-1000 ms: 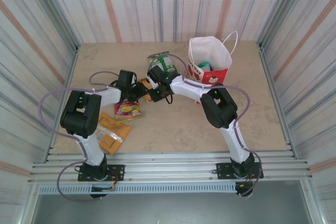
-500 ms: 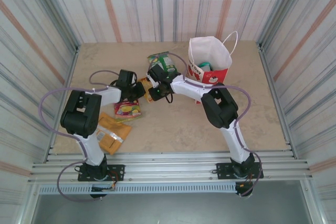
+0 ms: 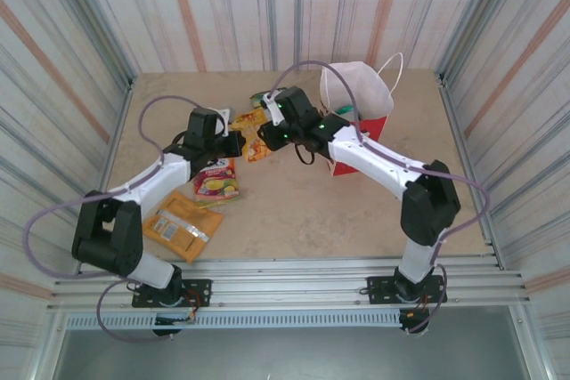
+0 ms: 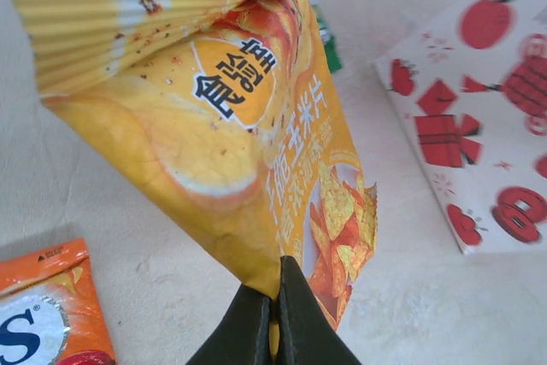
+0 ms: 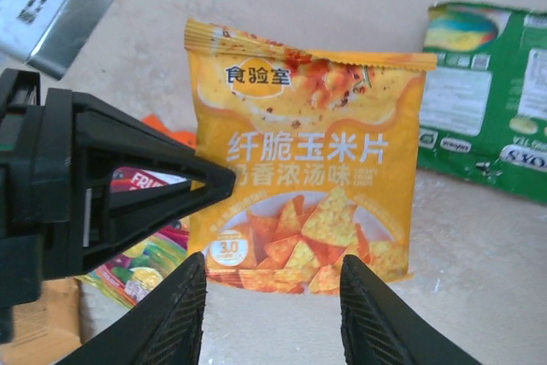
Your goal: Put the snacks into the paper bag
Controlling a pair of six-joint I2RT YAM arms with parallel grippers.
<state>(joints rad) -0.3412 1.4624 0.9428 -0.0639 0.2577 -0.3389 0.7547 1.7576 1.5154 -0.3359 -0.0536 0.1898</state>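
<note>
Beige mottled flat tabletop (image 3: 294,211). Lying on it: glossy green snack packet (image 5: 483,117) far centre, red and yellow-green candy bag (image 3: 216,180) left of centre, large flat orange pouch (image 3: 183,224) near left. Standing upright far right: red printed paper bag (image 3: 372,128).

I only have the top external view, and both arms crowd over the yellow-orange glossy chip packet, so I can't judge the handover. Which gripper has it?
Observer: The left wrist view shows the left gripper pinched shut on one edge of the yellow-orange glossy chip packet.
Operator: And the right one?
Observer: In its wrist view the right gripper is open, a finger near each lower corner of the packet, not clamped.
Operator: Which way does the packet face?
Observer: Its printed front faces the right wrist camera, top seal uppermost in that view.
</note>
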